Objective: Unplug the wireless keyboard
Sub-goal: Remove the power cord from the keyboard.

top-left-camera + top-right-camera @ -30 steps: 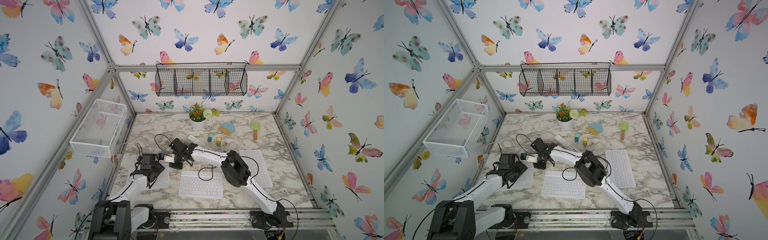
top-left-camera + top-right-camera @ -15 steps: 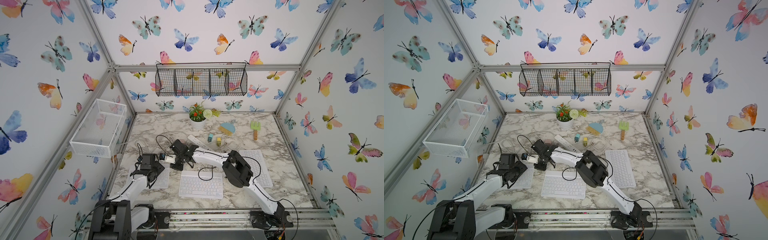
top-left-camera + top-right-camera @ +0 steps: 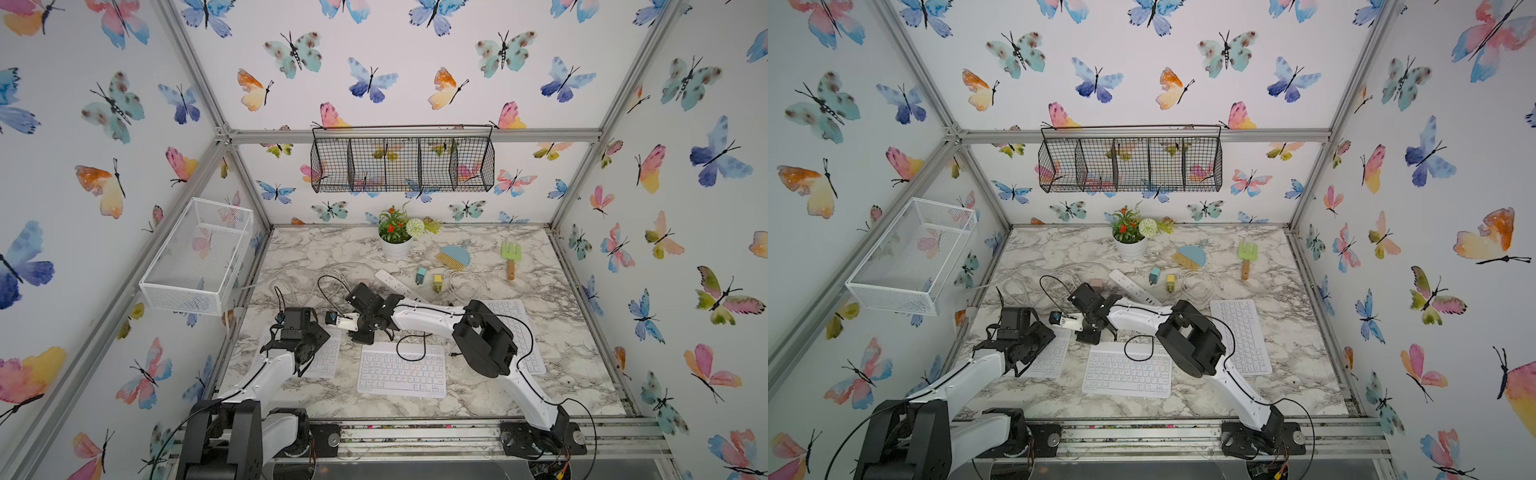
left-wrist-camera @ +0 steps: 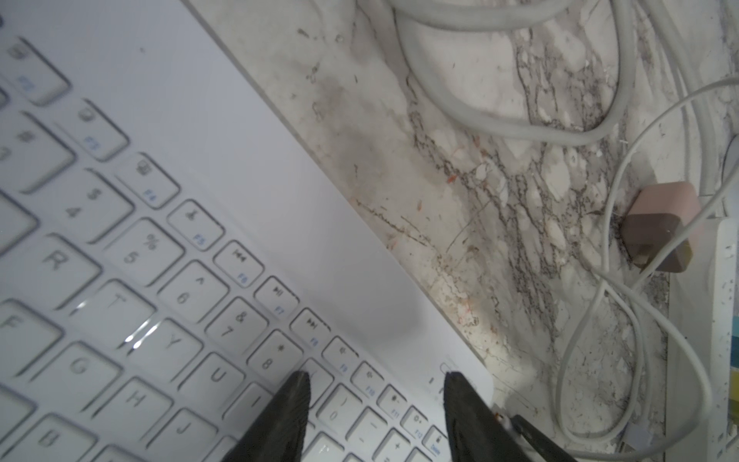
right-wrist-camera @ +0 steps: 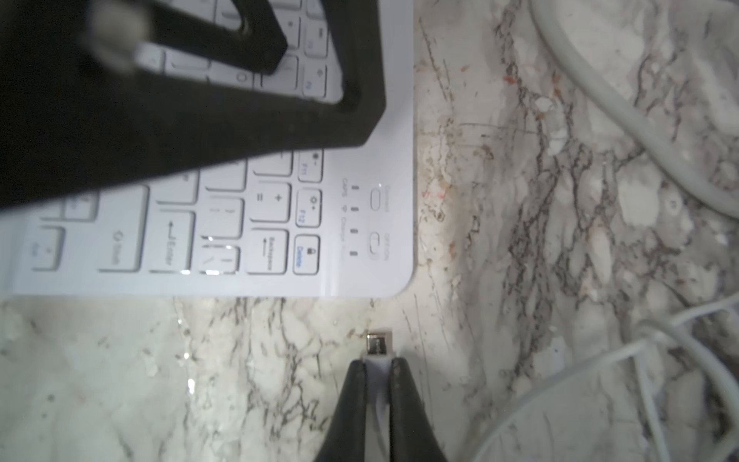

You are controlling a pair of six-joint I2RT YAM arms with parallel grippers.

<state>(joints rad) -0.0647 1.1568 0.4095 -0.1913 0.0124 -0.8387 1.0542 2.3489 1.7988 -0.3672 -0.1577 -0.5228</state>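
Three white keyboards sit on the grey-veined marble table (image 3: pixel 573 340). The task one is the slim white rectangular wireless keyboard (image 4: pixel 248 168) at the robot's left, under the left arm, with its long axis running left to right across the table. The centre keyboard (image 3: pixel 401 370) and right keyboard (image 3: pixel 507 309) have no fingers on them.

Left fingers (image 4: pixel 292 400) are parted with nothing between them. Both tips are down on the key face near the keyboard's right back corner, and they look to be pinning it.

Right fingers (image 5: pixel 360 384) are clenched on the white metal-tipped cable plug (image 5: pixel 379 344). The plug tip is bare and clear of the keyboard, with a strip of marble between it and the short right edge, just beside the corner with the switches. The tip points at that edge, roughly in line with the keyboard's long axis. So the keyboard lies to the robot's left of the right fingers, near but apart.

Judgement: the unplugging looks done. What's left is drawing the plug off toward the robot's right along that axis, then letting go. That is the right arm's move.

Risk: thin white cable loops lie by the pink square charger (image 4: pixel 660 224) and white power strip (image 3: pixel 399 284), and they could snag.
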